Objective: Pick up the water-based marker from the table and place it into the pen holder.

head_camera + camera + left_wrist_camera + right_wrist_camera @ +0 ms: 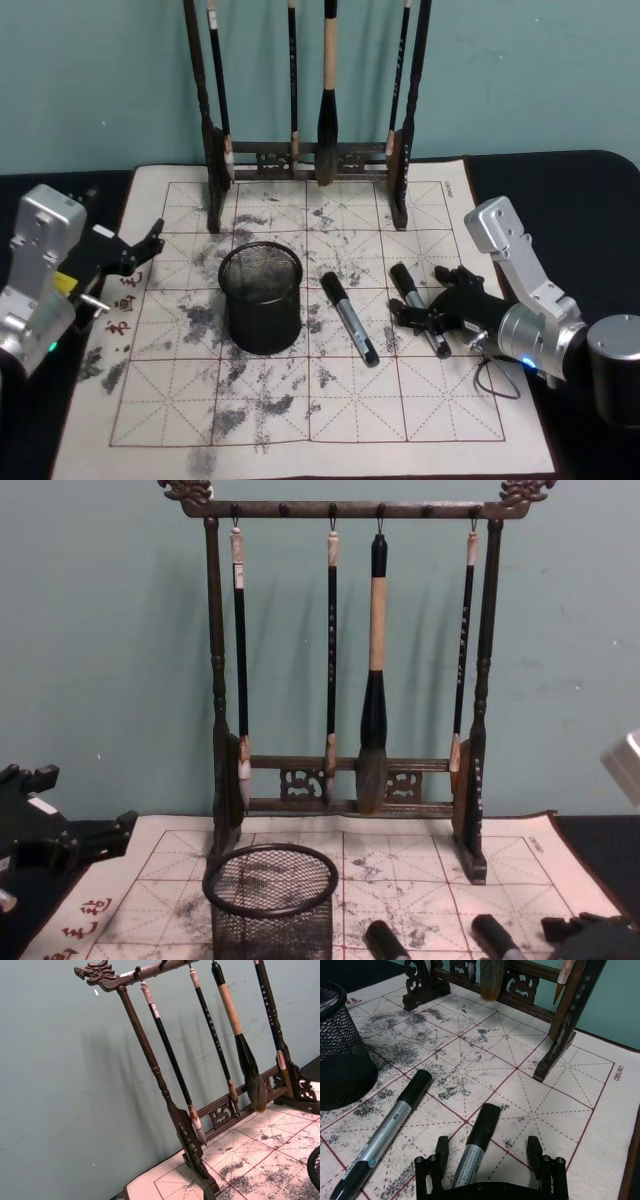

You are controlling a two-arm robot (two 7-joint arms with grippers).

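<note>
Table (590,190) laid with an ink-stained, red-gridded mat (330,400).
The right pincer (487,1150) sits low over the mat, spread wide. The water-based marker (481,1130) lies flat between its fingers, apart from both and nearer one. There are two markers in all. The second marker (390,1127) lies just beside the first, toward the single pen holder (262,318), which stands upright on the mat. One brush rack (215,680) carries four hanging brushes (375,680). The mat's corner reads "deli", and red characters mark its left edge, where the left pincer (135,252) is parked.
</note>
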